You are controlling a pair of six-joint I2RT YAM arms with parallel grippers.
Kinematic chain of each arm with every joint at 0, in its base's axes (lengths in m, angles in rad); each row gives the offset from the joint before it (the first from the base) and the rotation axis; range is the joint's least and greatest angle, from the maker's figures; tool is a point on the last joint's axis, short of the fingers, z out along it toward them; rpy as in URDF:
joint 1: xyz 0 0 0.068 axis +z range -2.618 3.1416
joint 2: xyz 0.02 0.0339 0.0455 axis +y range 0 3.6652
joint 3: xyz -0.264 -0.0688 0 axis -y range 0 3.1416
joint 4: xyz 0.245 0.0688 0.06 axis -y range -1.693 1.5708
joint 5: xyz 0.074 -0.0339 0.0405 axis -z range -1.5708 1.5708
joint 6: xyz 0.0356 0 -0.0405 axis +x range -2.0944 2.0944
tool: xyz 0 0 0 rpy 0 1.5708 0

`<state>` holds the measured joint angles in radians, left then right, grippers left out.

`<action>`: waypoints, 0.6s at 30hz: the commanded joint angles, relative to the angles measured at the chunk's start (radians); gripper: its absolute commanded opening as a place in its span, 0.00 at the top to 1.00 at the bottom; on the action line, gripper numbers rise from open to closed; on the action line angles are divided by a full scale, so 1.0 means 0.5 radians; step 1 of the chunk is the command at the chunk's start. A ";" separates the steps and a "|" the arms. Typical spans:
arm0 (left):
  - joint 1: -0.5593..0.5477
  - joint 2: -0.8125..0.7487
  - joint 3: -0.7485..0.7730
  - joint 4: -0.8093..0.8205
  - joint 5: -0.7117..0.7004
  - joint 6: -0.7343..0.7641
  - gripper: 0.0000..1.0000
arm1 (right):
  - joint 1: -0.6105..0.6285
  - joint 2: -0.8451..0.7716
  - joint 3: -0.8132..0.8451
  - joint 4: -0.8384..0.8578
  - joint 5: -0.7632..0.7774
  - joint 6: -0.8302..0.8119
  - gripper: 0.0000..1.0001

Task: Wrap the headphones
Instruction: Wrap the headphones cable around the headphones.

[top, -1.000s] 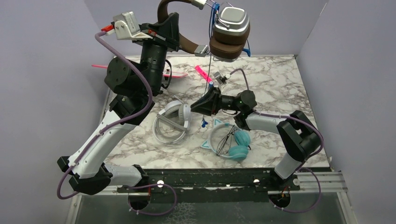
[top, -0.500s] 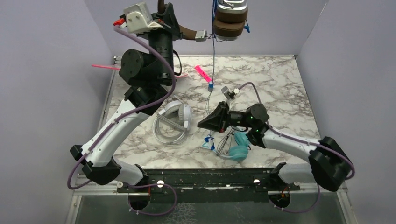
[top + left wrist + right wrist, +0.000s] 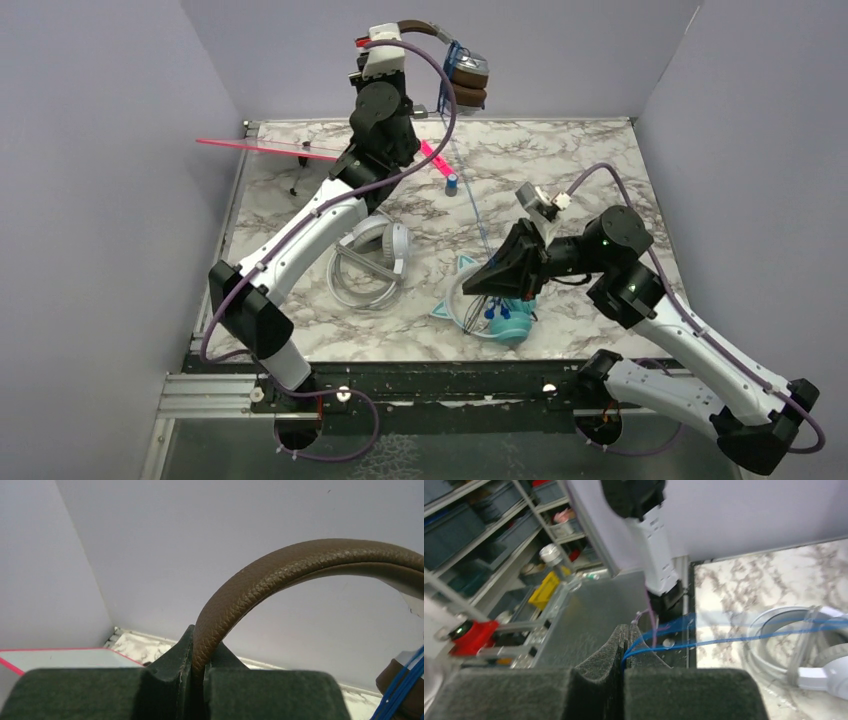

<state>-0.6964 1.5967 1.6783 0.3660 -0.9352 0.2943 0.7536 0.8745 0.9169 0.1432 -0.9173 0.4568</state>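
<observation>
My left gripper (image 3: pixel 396 36) is shut on the brown headband (image 3: pixel 280 570) of the brown headphones (image 3: pixel 468 78) and holds them high against the back wall. Their blue cord (image 3: pixel 478 222) runs through the air to my right gripper (image 3: pixel 484 287), which is shut on it (image 3: pixel 724 641) above the teal cat-ear headphones (image 3: pixel 512 326). The white-grey headphones (image 3: pixel 370 262) lie on the marble table left of centre and also show in the right wrist view (image 3: pixel 819 655).
A pink strip (image 3: pixel 432 155) and a clear sheet with a pink edge (image 3: pixel 260 148) lie at the back left of the table (image 3: pixel 600 170). Purple walls enclose the back and both sides. A black rail (image 3: pixel 450 385) runs along the near edge.
My left arm has lowered the brown headphones. My right arm has swung near and right with the blue cord, from table centre to over the teal headphones.
</observation>
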 commanded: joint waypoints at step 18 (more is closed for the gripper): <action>0.150 -0.012 -0.353 -0.275 0.249 -0.364 1.00 | 0.158 0.203 1.096 -1.419 0.177 -0.565 0.99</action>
<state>-0.6296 1.6882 1.6592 0.1104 -0.8803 -0.0246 0.8196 0.9390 1.2461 -0.2096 -0.9951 0.3656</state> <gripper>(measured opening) 0.048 0.013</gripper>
